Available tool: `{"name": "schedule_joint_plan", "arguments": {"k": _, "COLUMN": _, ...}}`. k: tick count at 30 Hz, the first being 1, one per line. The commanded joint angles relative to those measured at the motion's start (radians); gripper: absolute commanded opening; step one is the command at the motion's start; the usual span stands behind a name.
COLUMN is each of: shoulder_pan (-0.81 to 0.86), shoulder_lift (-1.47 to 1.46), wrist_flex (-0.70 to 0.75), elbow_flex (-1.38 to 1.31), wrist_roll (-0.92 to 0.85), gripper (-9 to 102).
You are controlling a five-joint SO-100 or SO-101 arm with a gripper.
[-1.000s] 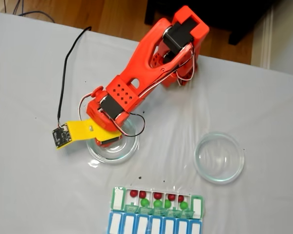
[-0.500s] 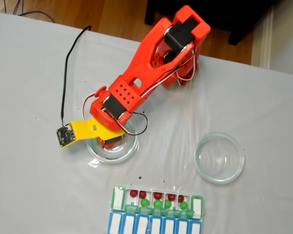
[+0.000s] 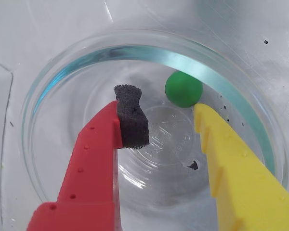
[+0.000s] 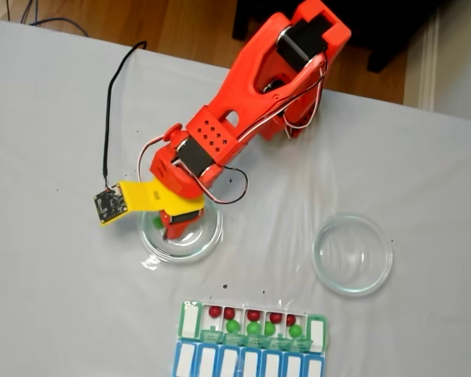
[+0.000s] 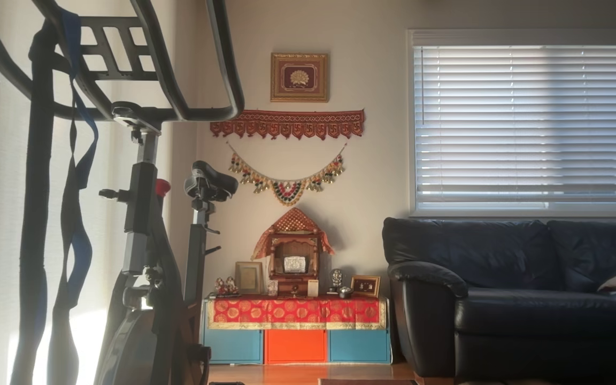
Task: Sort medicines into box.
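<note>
Now, in the wrist view, my pincer (image 3: 161,110) hangs inside a round glass dish (image 3: 53,91), with its two fingers well spread and nothing held between them. My red finger (image 3: 94,159) carries a dark foam pad (image 3: 131,118) at its tip; my yellow finger (image 3: 226,159) stands on the right of this view. One green ball (image 3: 183,89) lies on the dish floor close to the far wall, just beside the tip of the yellow finger. I cannot tell if the finger touches it.

From the fixed view above, my orange arm (image 4: 243,94) reaches down over the white surface (image 4: 55,298) to the left dish (image 4: 208,239), and my pincer (image 4: 173,228) is inside its rim. A small green spot at the left of the pincer seems to be the same ball (image 4: 156,222). A second glass dish (image 4: 352,253) stands well apart to the right. The box (image 4: 190,318) lies near the lower edge of the view, with red balls (image 4: 215,312) in a row along its far side and green balls (image 4: 232,325) just below them. A blue-and-white row (image 4: 208,361) adjoins the box on its near side.

The other view shows a room: an exercise bike (image 5: 142,214), a dark sofa (image 5: 500,289), a window blind (image 5: 527,123) and a small decorated shrine (image 5: 293,256) against the wall.
</note>
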Motion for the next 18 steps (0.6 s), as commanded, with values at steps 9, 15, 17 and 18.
{"name": "schedule_joint_plan", "arguments": {"k": 9, "shoulder_pan": 0.023, "shoulder_lift": 0.04, "wrist_flex": -0.086, "elbow_flex": 0.003, "wrist_roll": -0.009, "gripper": 20}}
{"name": "schedule_joint_plan", "arguments": {"k": 15, "shoulder_pan": 0.023, "shoulder_lift": 0.018, "wrist_flex": -0.107, "elbow_flex": 0.002, "wrist_roll": -0.017, "gripper": 21}}
{"name": "schedule_joint_plan", "arguments": {"k": 17, "shoulder_pan": 0.023, "shoulder_lift": 0.018, "wrist_flex": -0.107, "elbow_flex": 0.003, "wrist_roll": -0.021, "gripper": 21}}
{"name": "schedule_joint_plan", "arguments": {"k": 18, "shoulder_pan": 0.021, "shoulder_lift": 0.018, "wrist_flex": -0.107, "elbow_flex": 0.005, "wrist_roll": -0.025, "gripper": 20}}
